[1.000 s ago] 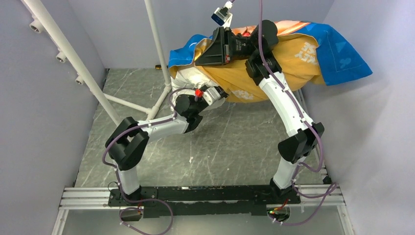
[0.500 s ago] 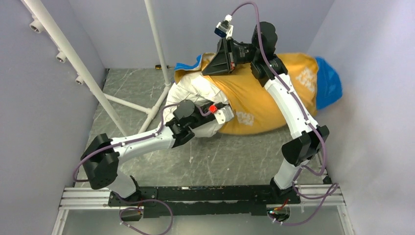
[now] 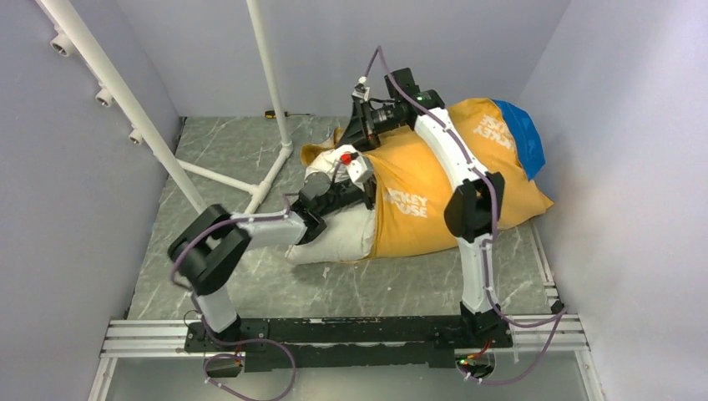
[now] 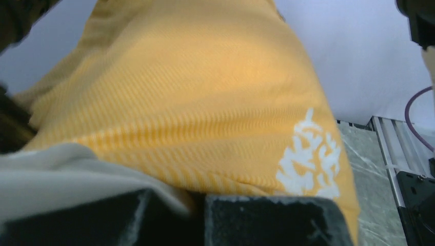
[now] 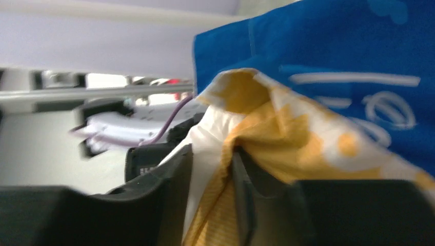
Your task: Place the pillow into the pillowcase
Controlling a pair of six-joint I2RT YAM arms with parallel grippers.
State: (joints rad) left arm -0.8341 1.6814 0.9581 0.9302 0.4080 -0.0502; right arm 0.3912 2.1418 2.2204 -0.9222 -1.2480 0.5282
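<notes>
1. Pillowcase point(image 3: 451, 180) lies at the far right of the desk point(image 3: 242, 159). Orange side is up with white lettering, and blue shows at its far end.
2. Pillow point(image 3: 334, 238) is mostly inside the pillowcase. Its white end sticks out of the mouth on the left and rests on the desk.
3. Left claw point(image 4: 197, 212) sits at the mouth, where pillow meets pillowcase. Jaws are closed almost tight, and cloth lies over the gap. Cannot tell which layer is pinched, if any.
4. Right claw point(image 5: 211, 174) is at the far upper corner of the mouth. Jaws are a little apart, with the bunched orange-and-white rim of the pillowcase between them.
5. Right arm reaches across the top of the pillowcase; left arm comes in low from the left.
6. White pipe frame point(image 3: 267, 75) stands on the far left of the desk, apart from the pillow.
</notes>
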